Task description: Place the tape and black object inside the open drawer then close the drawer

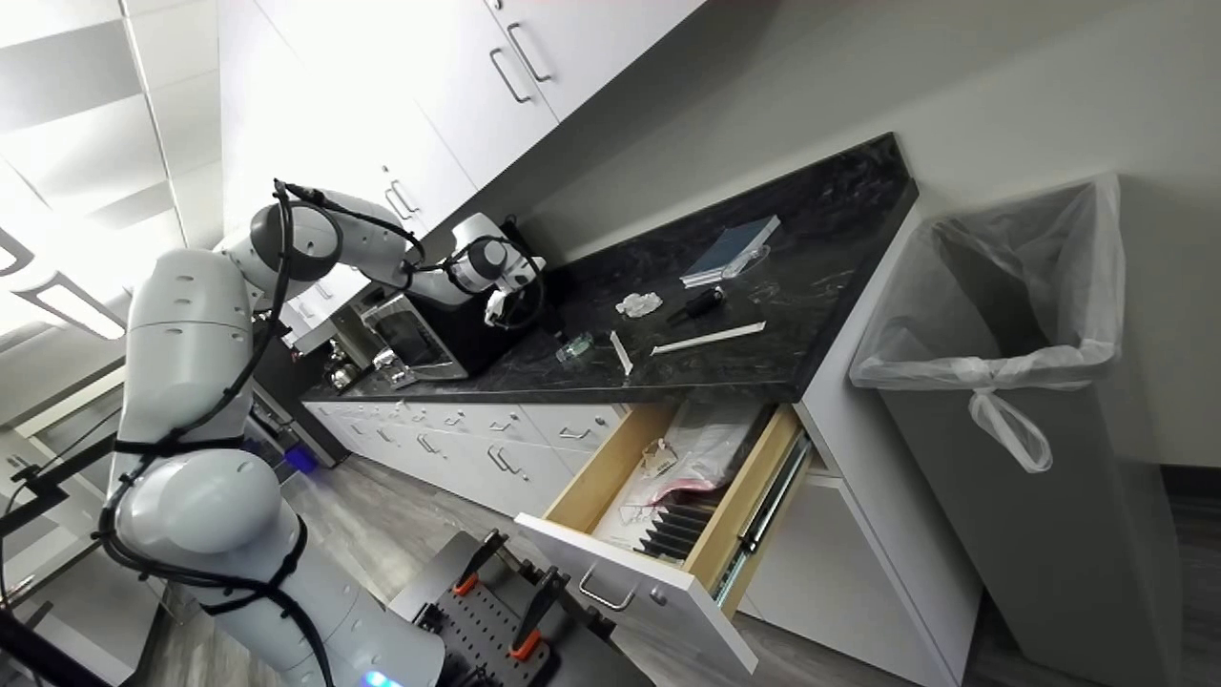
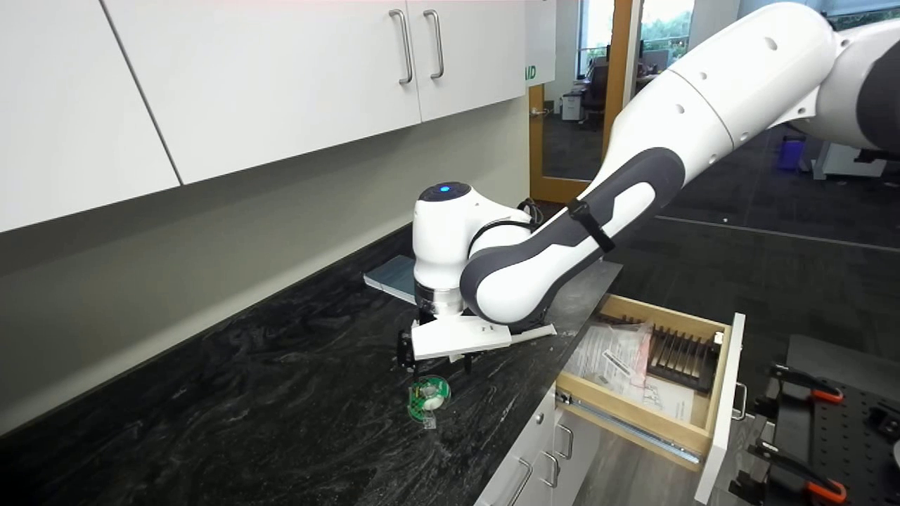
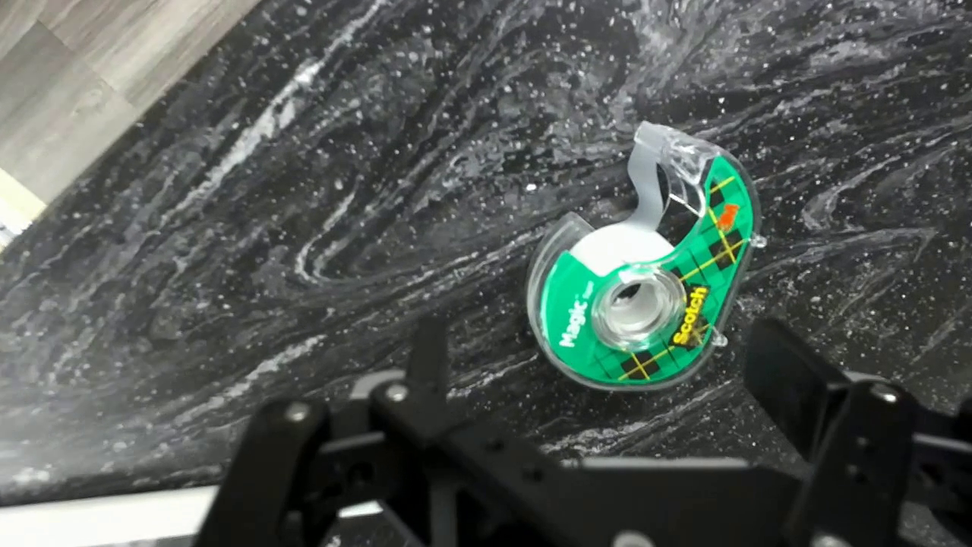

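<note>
In the wrist view, left to right: a corner of wood-look floor (image 3: 83, 91) past the edge of a black marbled bench (image 3: 395, 205); one jaw; a tape (image 3: 645, 296) in a green and clear Scotch dispenser; the other jaw. The jaws stand well apart. The tape lies flat on the bench, seen between them and slightly ahead, nearer the jaw on the right. In an exterior view, the tape (image 2: 425, 393) is just below the jaws.

In an exterior view, left to right: a white robot arm (image 1: 191, 324) reaching over the bench; the tape; a short white strip (image 1: 621, 353); a crumpled white scrap (image 1: 638, 304); the open drawer (image 1: 694, 620), holding plastic-wrapped papers (image 1: 706, 458); a black object (image 1: 706, 301) on the bench; a longer strip (image 1: 709, 339); a blue-covered book or pad (image 1: 733, 250); a grey bin (image 1: 1030, 487) with a clear liner.
</note>
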Controlling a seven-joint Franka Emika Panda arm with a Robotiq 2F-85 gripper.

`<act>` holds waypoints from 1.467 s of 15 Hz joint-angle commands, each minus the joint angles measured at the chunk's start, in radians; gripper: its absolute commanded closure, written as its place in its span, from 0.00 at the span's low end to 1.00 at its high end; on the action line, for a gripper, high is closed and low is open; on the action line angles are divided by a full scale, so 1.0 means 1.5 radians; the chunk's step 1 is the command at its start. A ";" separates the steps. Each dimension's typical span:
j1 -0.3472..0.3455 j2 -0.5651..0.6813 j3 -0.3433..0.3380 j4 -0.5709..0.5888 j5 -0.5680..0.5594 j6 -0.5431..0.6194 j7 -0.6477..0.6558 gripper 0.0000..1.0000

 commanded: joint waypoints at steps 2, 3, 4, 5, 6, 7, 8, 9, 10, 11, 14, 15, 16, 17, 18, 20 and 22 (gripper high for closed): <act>0.008 0.063 -0.010 0.097 0.019 -0.042 -0.011 0.00; 0.009 0.076 -0.012 0.113 0.018 -0.046 -0.011 0.00; 0.009 0.085 -0.012 0.127 0.019 -0.049 -0.011 0.00; 0.009 0.096 -0.012 0.142 0.020 -0.054 -0.012 0.00; 0.010 0.105 -0.012 0.154 0.021 -0.058 -0.013 0.00; 0.010 0.114 -0.012 0.166 0.022 -0.063 -0.014 0.00; 0.010 0.123 -0.012 0.179 0.022 -0.070 -0.015 0.00; 0.010 0.132 -0.011 0.191 0.024 -0.078 -0.016 0.00; 0.010 0.139 -0.010 0.201 0.025 -0.084 -0.017 0.00; 0.010 0.147 -0.009 0.211 0.027 -0.093 -0.018 0.00; 0.011 0.166 -0.008 0.239 0.033 -0.118 -0.020 0.00; 0.012 0.172 -0.007 0.248 0.034 -0.124 -0.021 0.00; 0.012 0.177 -0.007 0.257 0.035 -0.132 -0.022 0.00; 0.014 0.182 -0.007 0.266 0.035 -0.139 -0.021 0.00; 0.015 0.188 -0.007 0.274 0.034 -0.144 -0.022 0.00; 0.016 0.198 -0.008 0.290 0.033 -0.155 -0.022 0.25; 0.017 0.206 -0.009 0.303 0.032 -0.164 -0.022 0.32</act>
